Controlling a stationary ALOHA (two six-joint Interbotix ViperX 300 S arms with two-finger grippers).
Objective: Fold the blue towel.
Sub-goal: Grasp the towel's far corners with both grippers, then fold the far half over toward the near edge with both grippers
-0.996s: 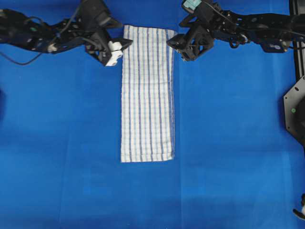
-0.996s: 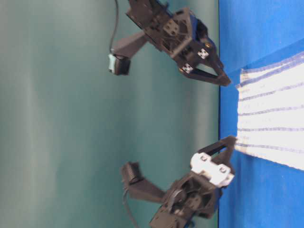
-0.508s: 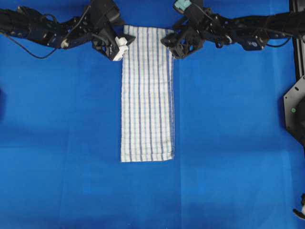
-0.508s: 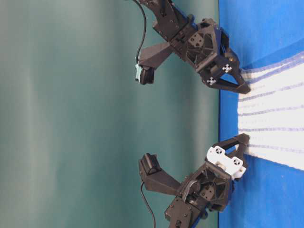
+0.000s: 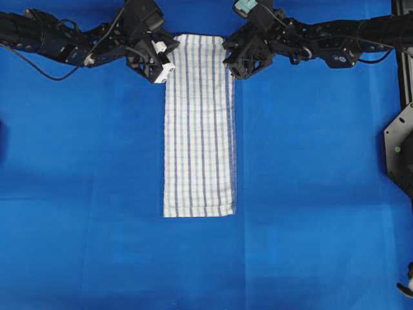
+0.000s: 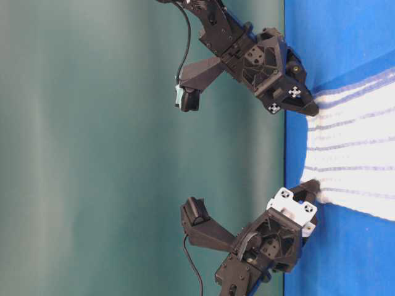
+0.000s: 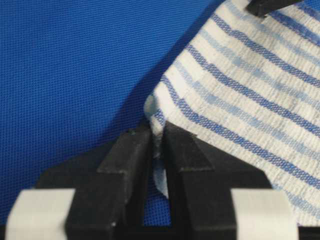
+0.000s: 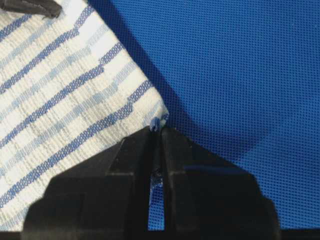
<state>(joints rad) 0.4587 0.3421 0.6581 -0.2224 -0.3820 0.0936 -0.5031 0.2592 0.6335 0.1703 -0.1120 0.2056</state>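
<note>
I am the two-armed robot, and both of my grippers are pinched tight on the blue towel (image 5: 199, 126), one at each far corner. The towel is a long, narrow strip of white woven cloth with thin dark-blue stripes, already doubled lengthwise, lying flat on the blue table cover (image 5: 77, 194) with its short ends pointing toward and away from my arms.

My left gripper (image 7: 156, 145) has its jaws closed on the towel's far left corner; a small fold of striped fabric stands up between the black fingers. My right gripper (image 8: 156, 131) is closed on the far right corner, with only a thin edge of cloth showing in the slit.

I judge the towel light, soft and limp. It will sag between my two holds when lifted, and the layers may slide apart, so corners are the right place to grip. The right pinch looks shallow and could slip.

The cover under the towel is smooth, matte and lies flat around it. Beyond the towel's far end, a plain green backdrop (image 6: 92, 148) rises behind my arms.
</note>
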